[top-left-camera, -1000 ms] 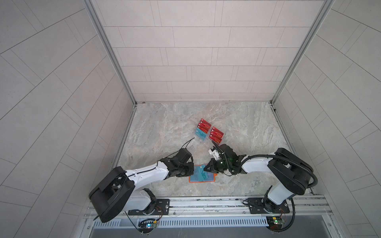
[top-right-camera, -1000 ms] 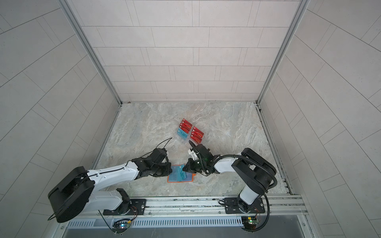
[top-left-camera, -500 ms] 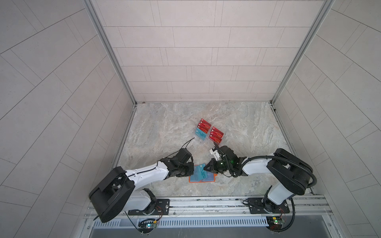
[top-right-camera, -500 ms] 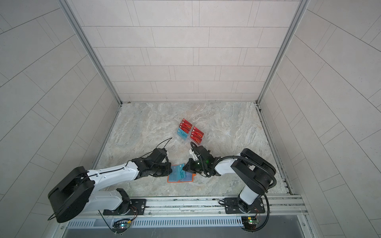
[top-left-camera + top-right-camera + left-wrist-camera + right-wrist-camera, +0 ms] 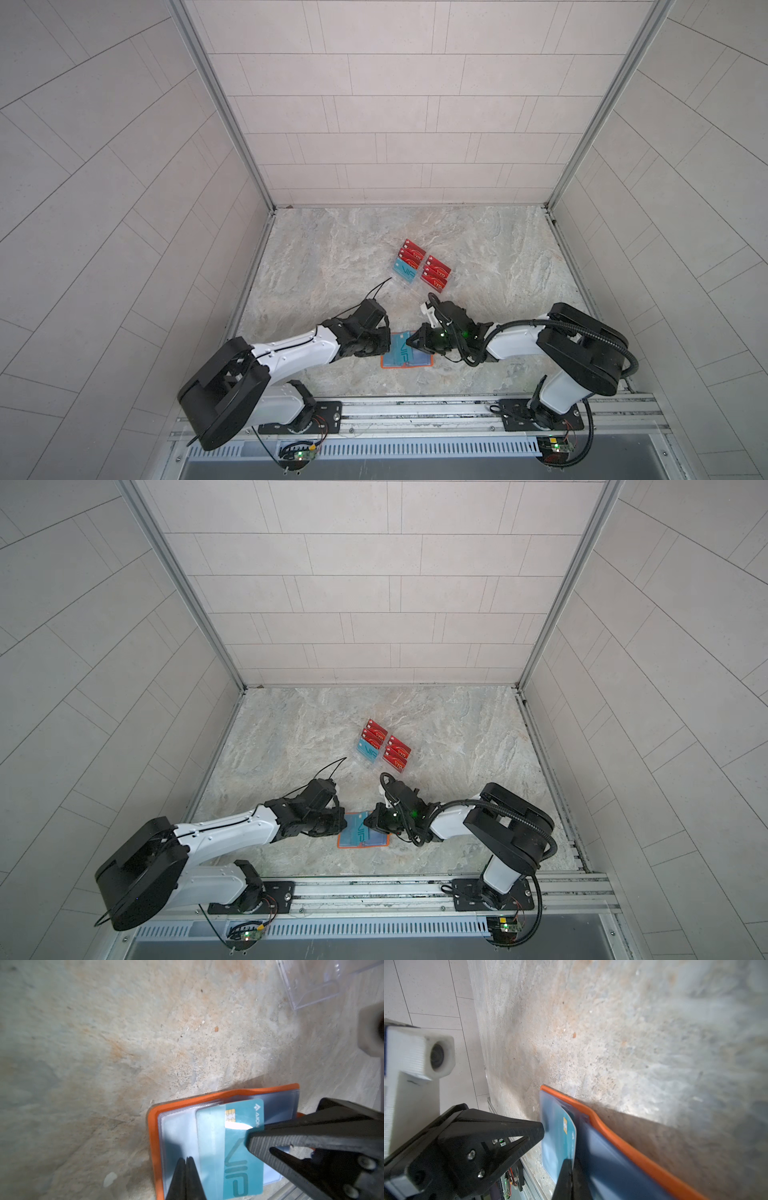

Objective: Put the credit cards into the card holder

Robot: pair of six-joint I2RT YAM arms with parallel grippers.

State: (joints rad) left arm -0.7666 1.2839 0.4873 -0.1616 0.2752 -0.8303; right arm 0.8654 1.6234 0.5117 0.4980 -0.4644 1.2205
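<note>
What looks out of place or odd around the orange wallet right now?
The teal card is only partly inside a clear sleeve of the card holder; about half of it sticks out, and it bows where the shut right gripper pinches its edge. Nothing else stands out.

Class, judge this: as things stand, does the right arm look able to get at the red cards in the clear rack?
Probably yes, but not at once. Bare table lies between the right gripper and the red cards, though its jaws are shut on the teal card.
</note>
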